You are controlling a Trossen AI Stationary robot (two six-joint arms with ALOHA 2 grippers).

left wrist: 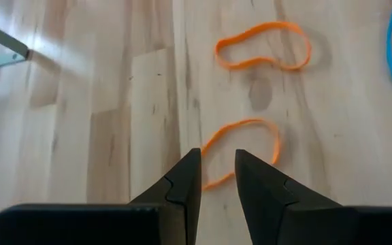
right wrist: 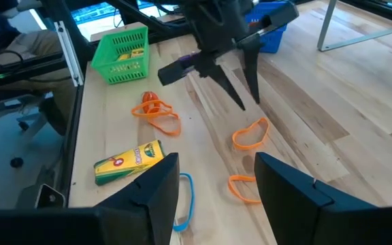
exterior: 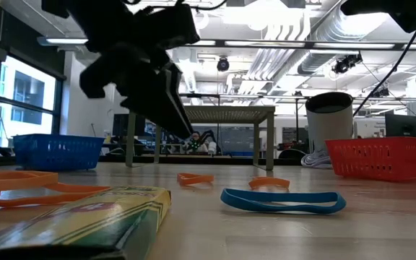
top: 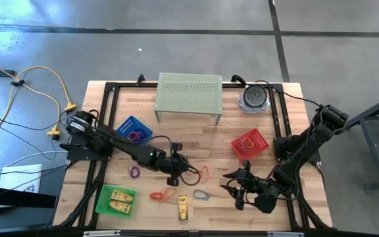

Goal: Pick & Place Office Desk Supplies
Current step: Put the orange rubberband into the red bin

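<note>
- The wooden table [top: 176, 138] carries everything; the pale green perforated stand [top: 188, 92] sits at its far edge, between the two arms' bases.
- The left arm reaches from the left side toward the table's middle. Its left gripper [left wrist: 218, 170] hangs above the wood with its fingers a narrow gap apart, pinching nothing; the tips point down at one end of an orange loop [left wrist: 240, 146] lying flat beneath them.
- The right arm comes in from the right side; the right gripper [right wrist: 213, 170] hovers near the front edge with its fingers partly open and nothing between them.
- The red basket [top: 250, 143] stands on the right with loops inside, the blue basket [top: 134, 129] on the left also with loops, and the green basket [top: 116, 200] at the front left with yellow blocks in it.
- A yellow block [top: 183, 208] lies on the bare wood at the front centre.
- A second orange loop [left wrist: 264, 46] lies just beyond the first; a blue loop [top: 201, 195] rests near the yellow block, a bunched orange tangle [right wrist: 154, 110] lies to its left, and a purple loop [top: 135, 172] lies by the left arm.
</note>
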